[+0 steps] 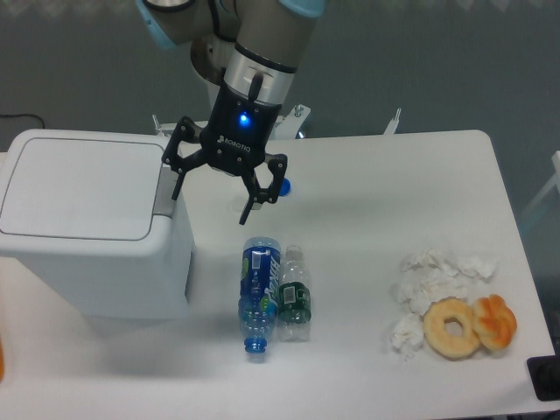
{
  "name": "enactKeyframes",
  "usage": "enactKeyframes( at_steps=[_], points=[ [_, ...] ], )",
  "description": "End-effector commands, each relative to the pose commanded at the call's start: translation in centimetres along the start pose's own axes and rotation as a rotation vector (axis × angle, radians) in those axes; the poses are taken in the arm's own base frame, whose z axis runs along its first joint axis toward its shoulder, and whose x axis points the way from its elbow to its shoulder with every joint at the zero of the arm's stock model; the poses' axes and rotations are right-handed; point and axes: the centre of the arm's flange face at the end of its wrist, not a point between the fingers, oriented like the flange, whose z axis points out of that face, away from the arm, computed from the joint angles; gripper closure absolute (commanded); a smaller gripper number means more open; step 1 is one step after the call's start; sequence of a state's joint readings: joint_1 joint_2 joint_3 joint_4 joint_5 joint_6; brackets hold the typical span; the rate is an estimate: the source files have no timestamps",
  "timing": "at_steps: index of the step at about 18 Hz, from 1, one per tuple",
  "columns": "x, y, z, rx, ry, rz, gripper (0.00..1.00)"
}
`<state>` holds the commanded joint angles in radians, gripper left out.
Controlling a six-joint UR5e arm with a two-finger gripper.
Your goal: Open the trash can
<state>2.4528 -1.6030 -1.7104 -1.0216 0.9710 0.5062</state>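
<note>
Two bottles (273, 296) lie flat at the front of the bench (394, 192). Behind them the hand (213, 199) hovers, fingers spread wide, empty, just right of the lid-shut trash can (87, 219) at the bench's left end.

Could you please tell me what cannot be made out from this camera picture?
- Trash can: its left side is cut off by the frame edge; its grey tab is partly hidden by the end effector.
- Blue cap: partly hidden behind a finger.
- Bottle labels: too small to read.
- Orange thing: cut off at the left edge.
</note>
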Motion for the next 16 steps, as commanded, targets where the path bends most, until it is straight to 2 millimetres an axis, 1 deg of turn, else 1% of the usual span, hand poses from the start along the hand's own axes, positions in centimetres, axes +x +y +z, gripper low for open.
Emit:
enactKeyframes(
  at_steps=[2,16],
  points=[
    [0.0,0.27,0.2,-0.004,0.002,-0.003,0.0],
    [-0.26,0.45,0.72,-0.009,0.01,-0.001,0.0]
  ],
)
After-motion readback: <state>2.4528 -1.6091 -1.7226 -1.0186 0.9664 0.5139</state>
